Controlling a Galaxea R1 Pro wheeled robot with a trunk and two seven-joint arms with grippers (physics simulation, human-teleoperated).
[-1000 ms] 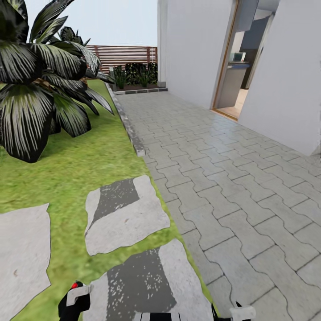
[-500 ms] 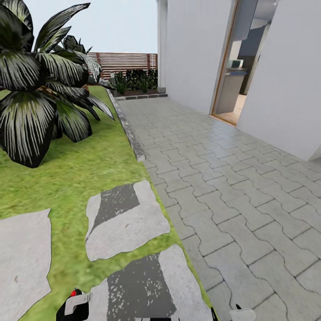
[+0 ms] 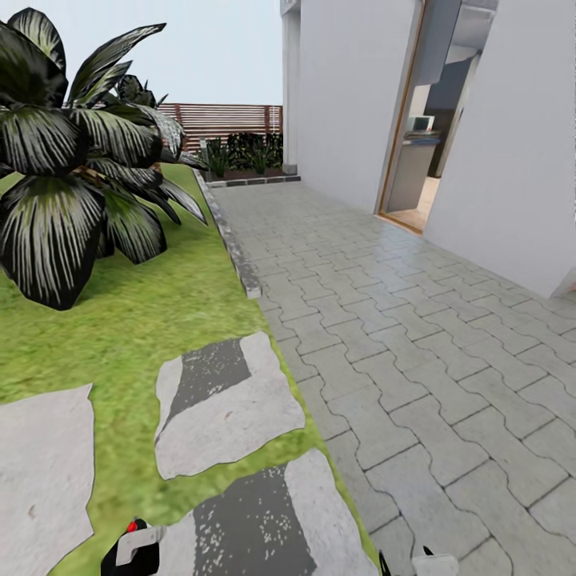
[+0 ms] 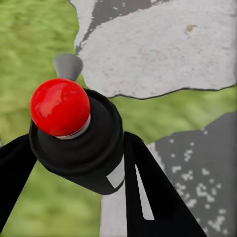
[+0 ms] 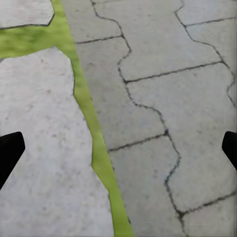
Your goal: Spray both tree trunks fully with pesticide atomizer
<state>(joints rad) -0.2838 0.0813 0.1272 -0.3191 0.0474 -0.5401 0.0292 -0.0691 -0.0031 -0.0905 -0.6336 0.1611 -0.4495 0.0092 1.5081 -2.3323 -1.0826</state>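
My left gripper point(image 4: 81, 173) is shut on the pesticide atomizer point(image 4: 64, 113), a black bottle with a round red cap; its black fingers point(image 4: 148, 192) press on both sides. In the head view that gripper point(image 3: 130, 550) sits at the bottom edge with the atomizer's red cap point(image 3: 134, 526) just showing. My right gripper point(image 5: 118, 150) is open, with nothing between its fingertips, and hangs over the seam between a stepping stone and the paving; it also shows in the head view point(image 3: 432, 562). The garden lawn point(image 3: 136, 312) lies to the left. The trees are in view, their trunks mostly hidden by leaves.
The trees, two short dark-leaved palms point(image 3: 64, 176), stand on the lawn at left. Grey stepping stones point(image 3: 228, 408) with dark speckled patches lie ahead of me. Grey paving point(image 3: 416, 336) runs along the white house wall point(image 3: 344, 88) with an open doorway point(image 3: 424, 152). A slatted fence point(image 3: 232, 120) closes the far end.
The whole picture has slid slightly downward, so the camera has moved. Both grippers sit a little lower at the bottom edge; the left one still holds the atomizer.
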